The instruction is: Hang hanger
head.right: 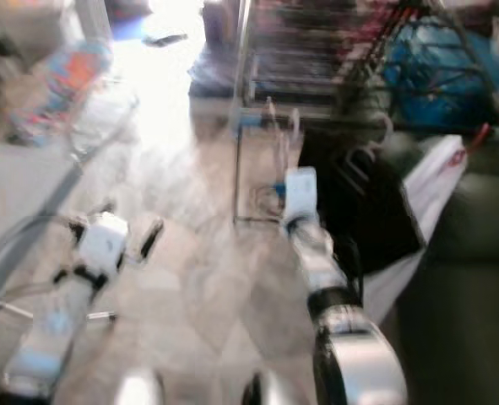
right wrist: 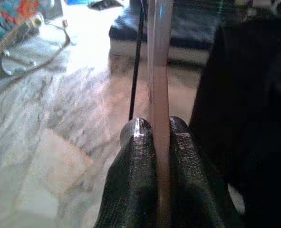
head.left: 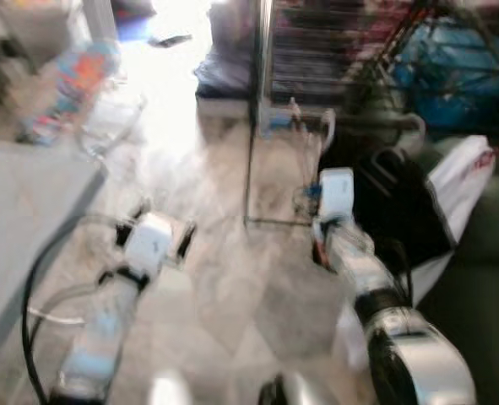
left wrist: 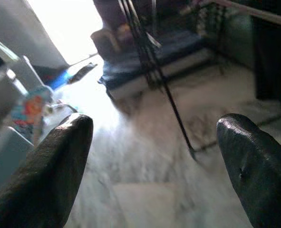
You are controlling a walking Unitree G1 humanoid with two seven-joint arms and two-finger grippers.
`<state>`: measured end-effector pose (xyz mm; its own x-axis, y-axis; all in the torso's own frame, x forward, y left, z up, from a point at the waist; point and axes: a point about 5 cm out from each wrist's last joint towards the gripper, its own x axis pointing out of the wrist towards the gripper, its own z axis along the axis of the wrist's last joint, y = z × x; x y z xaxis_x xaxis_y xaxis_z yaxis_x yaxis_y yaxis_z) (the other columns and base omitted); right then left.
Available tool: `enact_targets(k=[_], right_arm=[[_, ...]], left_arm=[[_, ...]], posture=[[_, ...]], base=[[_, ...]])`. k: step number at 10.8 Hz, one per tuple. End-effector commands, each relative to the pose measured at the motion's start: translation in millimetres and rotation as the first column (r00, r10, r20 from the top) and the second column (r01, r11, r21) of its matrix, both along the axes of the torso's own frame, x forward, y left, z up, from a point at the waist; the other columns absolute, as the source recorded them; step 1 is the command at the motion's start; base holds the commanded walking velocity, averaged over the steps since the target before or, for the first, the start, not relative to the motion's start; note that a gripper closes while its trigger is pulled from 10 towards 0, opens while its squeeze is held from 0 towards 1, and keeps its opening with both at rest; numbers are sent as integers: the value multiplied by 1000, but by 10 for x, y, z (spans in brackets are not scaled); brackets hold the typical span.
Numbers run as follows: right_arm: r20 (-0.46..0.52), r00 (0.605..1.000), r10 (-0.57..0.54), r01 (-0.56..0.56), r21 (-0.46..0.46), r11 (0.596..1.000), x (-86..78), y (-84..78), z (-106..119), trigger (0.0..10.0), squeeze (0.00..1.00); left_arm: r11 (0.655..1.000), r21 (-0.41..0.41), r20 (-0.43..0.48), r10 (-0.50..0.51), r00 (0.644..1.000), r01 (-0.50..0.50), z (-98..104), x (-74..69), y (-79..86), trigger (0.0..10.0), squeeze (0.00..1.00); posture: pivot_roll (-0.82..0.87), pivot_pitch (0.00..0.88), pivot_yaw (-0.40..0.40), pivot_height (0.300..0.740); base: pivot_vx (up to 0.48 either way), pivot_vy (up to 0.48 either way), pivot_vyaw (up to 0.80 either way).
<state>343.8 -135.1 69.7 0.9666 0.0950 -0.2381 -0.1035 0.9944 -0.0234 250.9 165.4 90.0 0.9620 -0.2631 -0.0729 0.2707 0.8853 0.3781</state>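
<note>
My right gripper is clamped on the thin pale hanger, held out toward the drying rack; my left gripper hangs spread and empty. Everything is blurred (I'm walking), so I fear the hanger twisting or snagging the rack's leg.

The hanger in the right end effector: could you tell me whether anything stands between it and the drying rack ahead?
Nothing visible does. The right end effector is shut on the hanger, with open marble floor leading to the drying rack. A black garment hangs close beside the hanger, not across the way.
</note>
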Motion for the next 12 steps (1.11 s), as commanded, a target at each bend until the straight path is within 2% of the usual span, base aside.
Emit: enact_targets(k=[1, 3, 6, 8, 12], right_arm=[[37, 999, -4, 4, 1, 1000, -13, -26, 42, 10000, 0], [58, 998, 8, -7, -10, 1000, -81, -36, 9, 10000, 0], [118, 991, 59, -52, -58, 997, -109, 28, 74, 10000, 0], [137, 989, 61, -53, -58, 997, -100, 40, 108, 10000, 0], [140, 987, 75, -66, -68, 996, -97, 50, 123, 10000, 0]], left_arm=[[1000, 2, 24, -1, 1000, 1, 74, 56, 32, 10000, 0], [1000, 5, 37, 4, 999, -4, 110, 106, 58, 10000, 0], [1000, 2, 43, 4, 999, -4, 120, 132, 68, 10000, 0], [1000, -2, 43, 1, 999, -1, 117, 132, 59, 10000, 0], [1000, -11, 44, -2, 999, 3, 114, 141, 42, 10000, 0]], posture=[[38, 81, -53, 740], [32, 80, -53, 740], [29, 73, -53, 740], [30, 71, -56, 740], [30, 69, -56, 740]], base=[[0, 0, -531], [0, 0, 0], [329, 0, 0], [351, 0, 0], [360, 72, 0]])
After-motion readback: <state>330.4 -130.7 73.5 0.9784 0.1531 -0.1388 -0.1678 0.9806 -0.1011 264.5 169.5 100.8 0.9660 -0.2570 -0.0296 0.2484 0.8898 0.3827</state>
